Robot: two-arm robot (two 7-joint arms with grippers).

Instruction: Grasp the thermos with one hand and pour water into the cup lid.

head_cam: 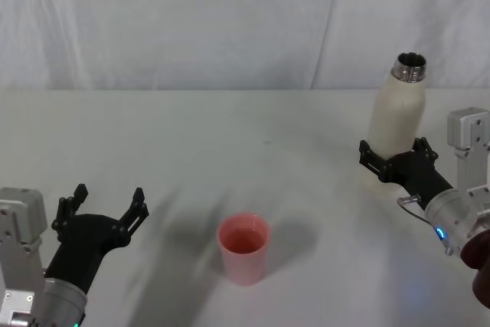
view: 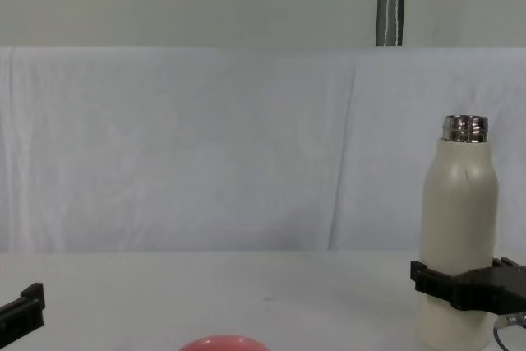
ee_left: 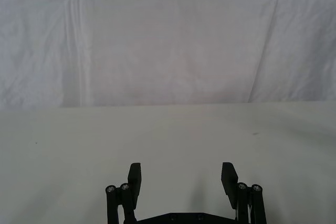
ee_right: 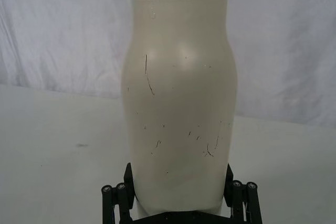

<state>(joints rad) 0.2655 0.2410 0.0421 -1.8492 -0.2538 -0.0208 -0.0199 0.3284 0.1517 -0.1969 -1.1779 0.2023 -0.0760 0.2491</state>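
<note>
Head view shows a pale bench [head_cam: 230, 135] with a white cloth backdrop [head_cam: 191, 21] behind it; the thermos [head_cam: 397, 105], a tall cream-white bottle with an uncapped silver threaded neck, stands upright near the bench's right edge, toward the far side; the right hand [head_cam: 392, 160] has its black fingers on either side of the thermos's lower body, closed around it; the cup lid [head_cam: 244, 247], a small pink-red cup, stands upright and open near the front edge of the bench, about midway across, well apart from the thermos; the left hand [head_cam: 106, 208] sits near the front left corner with its 2 fingers spread open and nothing between them.

Right wrist view shows the thermos [ee_right: 179, 93] close up, its matte surface marked with small dark scratches, its lower part seated between the black fingers [ee_right: 128, 179]; the left wrist view shows the left hand [ee_left: 182, 178] open over bare bench; the chest view shows the thermos [view: 459, 236] upright at the right with the right hand [view: 460, 285] clamped low on it, and the cup lid's [view: 220, 343] curved rim at the bottom edge.
</note>
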